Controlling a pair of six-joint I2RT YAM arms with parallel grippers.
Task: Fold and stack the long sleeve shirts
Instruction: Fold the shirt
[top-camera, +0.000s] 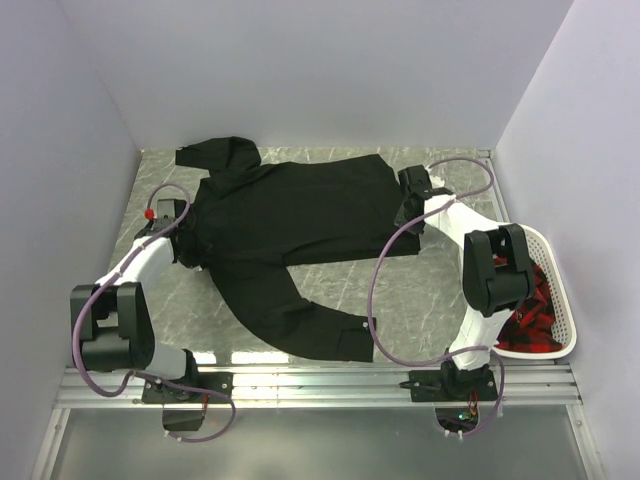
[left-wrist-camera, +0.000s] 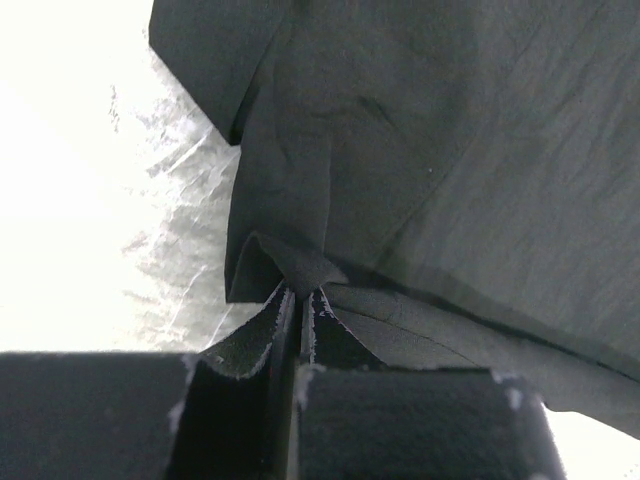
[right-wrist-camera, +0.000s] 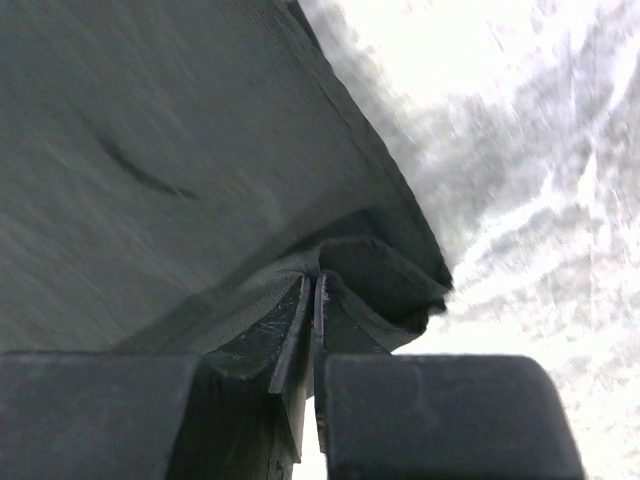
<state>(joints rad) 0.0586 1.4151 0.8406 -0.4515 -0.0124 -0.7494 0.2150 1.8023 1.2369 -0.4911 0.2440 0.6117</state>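
1. The black long sleeve shirt (top-camera: 300, 220) lies spread across the grey marbled tabletop (top-camera: 420, 300), its collar end toward the left arm and its hem toward the right arm.
2. Its far sleeve (top-camera: 225, 155) is bunched at the far left of the tabletop, close to the back wall. Its near sleeve (top-camera: 310, 325) runs slantwise toward the near edge, the cuff lying in the middle.
3. The left claw (left-wrist-camera: 303, 295) sits at the shirt's left edge. Its fingers are pressed together on a small raised fold of the black cloth, with bright bare tabletop just to its left.
4. The right claw (right-wrist-camera: 312, 280) sits at the shirt's right edge. Its fingers are almost touching, and they pinch a doubled fold of the hem at their tips.
5. A white slatted basket (top-camera: 563, 300) stands at the right edge of the tabletop, apart from the shirt. A red and black plaid cloth (top-camera: 530, 320) lies inside it.
6. The right arm's dark elbow block hangs over the basket's far-left part and hides some of the plaid cloth from above.
7. The right arm's cable (top-camera: 372, 290) loops out over bare tabletop just beside the near sleeve's cuff.
8. Plain pale walls close the tabletop in on the left, back and right.
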